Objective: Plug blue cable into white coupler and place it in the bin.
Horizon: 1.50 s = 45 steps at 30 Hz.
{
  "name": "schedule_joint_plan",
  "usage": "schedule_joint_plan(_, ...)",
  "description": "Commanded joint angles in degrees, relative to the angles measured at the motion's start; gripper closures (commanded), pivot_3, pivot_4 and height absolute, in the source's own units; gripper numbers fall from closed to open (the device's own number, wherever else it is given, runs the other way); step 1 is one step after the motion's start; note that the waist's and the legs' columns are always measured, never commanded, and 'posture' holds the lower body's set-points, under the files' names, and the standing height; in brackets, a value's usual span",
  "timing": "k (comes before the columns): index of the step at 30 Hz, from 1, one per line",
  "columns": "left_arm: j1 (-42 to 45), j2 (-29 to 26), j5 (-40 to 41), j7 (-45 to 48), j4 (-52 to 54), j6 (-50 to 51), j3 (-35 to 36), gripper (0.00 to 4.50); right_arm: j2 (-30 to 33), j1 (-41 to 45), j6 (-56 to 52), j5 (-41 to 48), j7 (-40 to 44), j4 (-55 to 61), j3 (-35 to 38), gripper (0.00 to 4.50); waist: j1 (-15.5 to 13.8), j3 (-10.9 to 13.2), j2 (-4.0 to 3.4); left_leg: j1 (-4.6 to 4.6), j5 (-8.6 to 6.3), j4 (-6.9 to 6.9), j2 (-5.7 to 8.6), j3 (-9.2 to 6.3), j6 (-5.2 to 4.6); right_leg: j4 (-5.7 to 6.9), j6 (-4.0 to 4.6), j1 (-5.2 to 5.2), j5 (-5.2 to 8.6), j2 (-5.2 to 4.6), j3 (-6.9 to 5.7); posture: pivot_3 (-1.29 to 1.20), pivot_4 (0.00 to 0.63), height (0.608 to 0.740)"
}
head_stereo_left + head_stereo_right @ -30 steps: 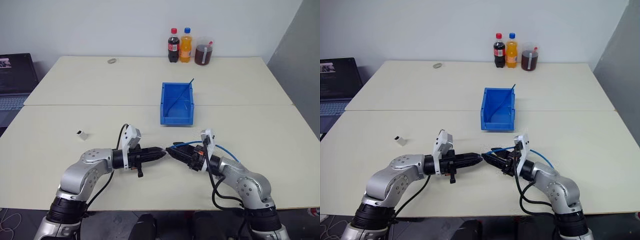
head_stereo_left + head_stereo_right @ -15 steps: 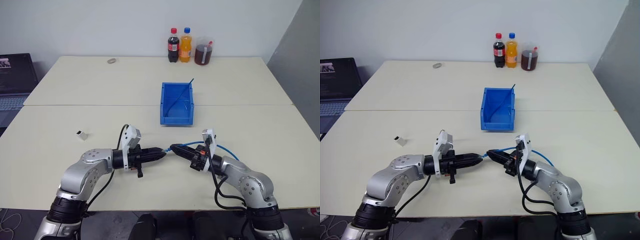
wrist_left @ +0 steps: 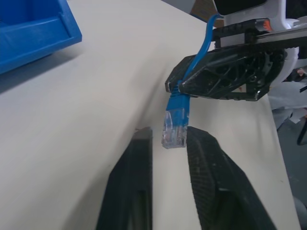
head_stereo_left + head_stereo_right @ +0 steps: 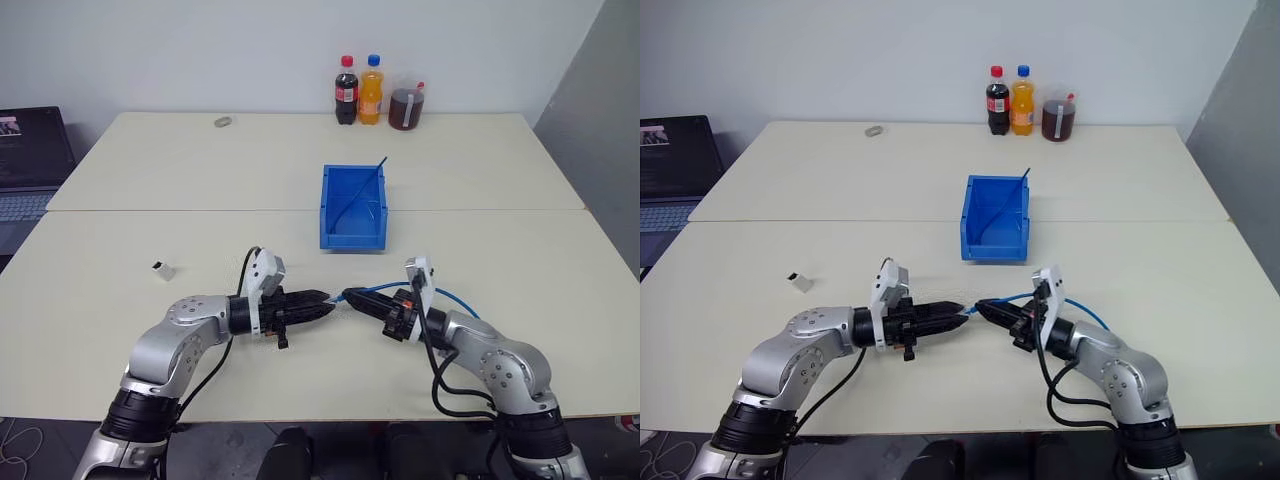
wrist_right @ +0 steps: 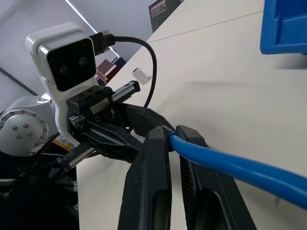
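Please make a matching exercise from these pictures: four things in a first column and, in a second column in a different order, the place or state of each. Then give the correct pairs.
Things:
1. blue cable
2. white coupler
3. bin
4. left gripper

Places or states:
A. lies alone on the table, in no gripper
B. open, one finger on each side of the clear plug
C. pinched in the shut right gripper, just behind the plug
D. stands at the middle of the table, beyond both grippers

Pairs: 1-C, 2-A, 3-D, 4-B
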<state>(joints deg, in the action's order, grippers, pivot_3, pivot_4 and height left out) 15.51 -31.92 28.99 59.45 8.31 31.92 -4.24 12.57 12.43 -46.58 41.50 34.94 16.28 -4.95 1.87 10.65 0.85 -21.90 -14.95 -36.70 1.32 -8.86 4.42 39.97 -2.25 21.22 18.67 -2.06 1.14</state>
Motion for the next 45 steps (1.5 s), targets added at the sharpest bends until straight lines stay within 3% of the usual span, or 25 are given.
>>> schedule_joint_plan(1, 0.5, -0.5, -1.3, -0.1, 0.3, -3.4, 0.7, 2.33, 0.1, 1.1, 1.5, 0.1, 1.0, 0.9, -0.2, 4.50, 0.0, 0.0, 0.00, 0.00, 0.00, 0.00, 0.00, -0.01, 0.00, 0.00, 0.00, 0.00, 0.00, 0.00, 0.00, 0.00, 0.150, 0.740)
schedule_joint_plan(10, -3.5, -1.4, -4.9, -4.8, 1.9, -8.5, 3.7, 0.28, 2.7, 1.9, 3.7, -0.5, 1.4, -0.2, 1.7, 4.50, 0.0, 0.0, 0.00, -0.01, 0.00, 0.02, -0.01, 0.02, 0.00, -0.01, 0.00, 0.02, 0.00, -0.01, 0.03, 0.00, 0.150, 0.740)
schedule_joint_plan(12, -5.7, -1.2, -7.0, -7.8, 3.1, -10.6, 4.7, 0.01, 4.0, 1.8, 4.2, -0.5, 1.6, -0.2, 2.6, 4.50, 0.0, 0.0, 0.00, -0.02, 0.00, 0.02, -0.02, 0.01, 0.00, -0.02, 0.00, 0.04, 0.00, -0.02, 0.04, 0.00, 0.150, 0.740)
schedule_joint_plan(20, -17.0, 3.2, -13.1, -23.4, 10.2, -16.1, 11.6, 0.01, 7.7, 0.6, 5.8, -1.9, 3.3, 0.1, 3.7, 4.50, -0.1, 0.0, 0.00, -0.03, 0.00, 0.05, -0.08, 0.04, 0.00, -0.04, 0.00, 0.04, 0.00, -0.14, 0.10, 0.00, 0.150, 0.740)
schedule_joint_plan(29, -28.5, 18.3, -19.8, -48.9, 18.4, -10.7, 17.5, 0.01, 8.9, 1.2, 6.6, -2.7, 4.5, -1.4, 3.6, 4.50, -0.3, 0.0, 0.02, -0.03, -0.01, 0.04, -0.01, 0.16, -0.01, -0.08, -0.05, 0.01, -0.02, -0.19, 0.15, 0.00, 0.150, 0.740)
schedule_joint_plan(35, -22.0, 25.1, -21.4, -61.3, 15.5, -4.6, 21.1, 0.01, 9.1, 2.5, 6.8, -3.1, 5.4, -2.5, 3.0, 4.50, -0.4, 0.0, 0.03, -0.03, 0.00, -0.01, 0.08, 0.10, 0.00, -0.08, -0.08, -0.04, -0.03, -0.08, 0.03, 0.00, 0.150, 0.740)
schedule_joint_plan(45, -7.9, 28.6, -24.3, -75.7, 7.3, 0.7, 25.8, 0.01, 9.8, 3.1, 6.4, -3.5, 6.3, -2.7, 3.1, 4.50, -0.3, 0.0, 0.09, -0.07, 0.00, -0.03, 0.09, 0.13, 0.01, -0.08, -0.09, -0.03, -0.05, -0.07, 0.02, 0.00, 0.150, 0.740)
